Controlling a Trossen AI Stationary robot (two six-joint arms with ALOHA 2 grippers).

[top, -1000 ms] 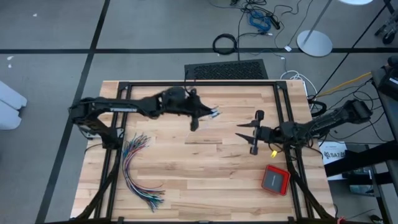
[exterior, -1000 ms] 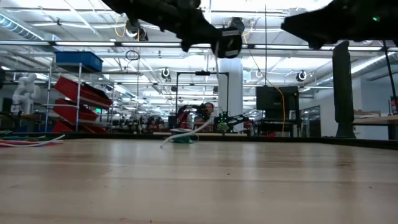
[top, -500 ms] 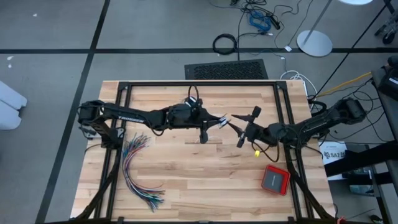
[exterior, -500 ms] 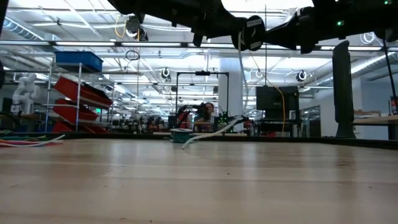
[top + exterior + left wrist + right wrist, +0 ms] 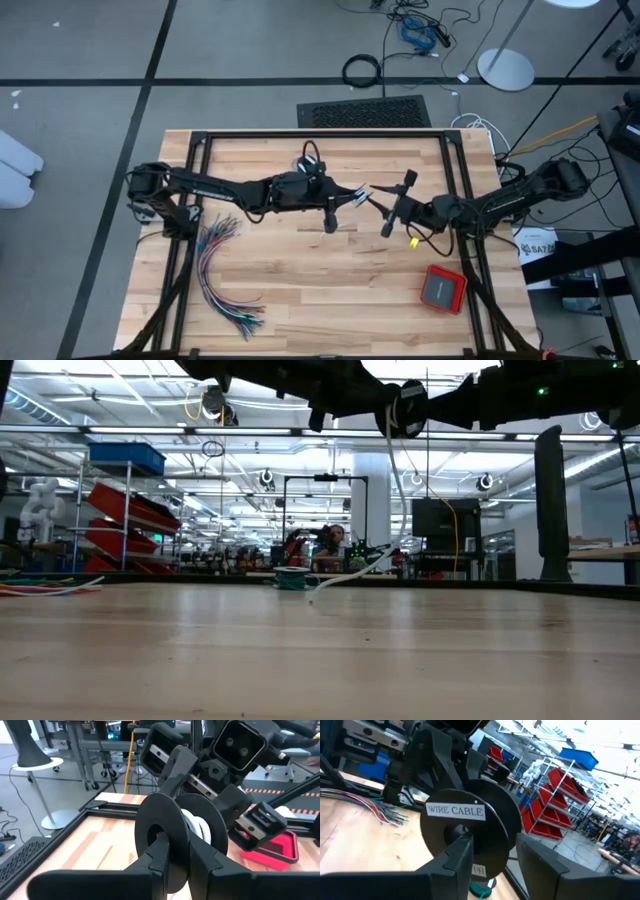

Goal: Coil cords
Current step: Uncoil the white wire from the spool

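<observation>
High view: both arms reach level across the worktop (image 5: 300,285) and meet at its middle. The left gripper (image 5: 345,195) and right gripper (image 5: 385,207) face each other with a small black spool (image 5: 362,192) between them. A finished spool shows partly behind the left gripper.

Low view: the spool hangs high above the worktop. A white cord (image 5: 345,573) drops from it and trails slack on the wood, ending near a teal cord (image 5: 291,582) wound on a spool at the far side. By my reading the winding is only partly done: much white cord is still loose but the teal one is already wound.

Left wrist view: the left gripper is clamped narrowly on one thin flange of the spool; a few white turns sit on the hub.

Right wrist view: the right gripper's fingers stand wide, either side of the labelled flange just ahead; I cannot tell whether they touch it.
</observation>
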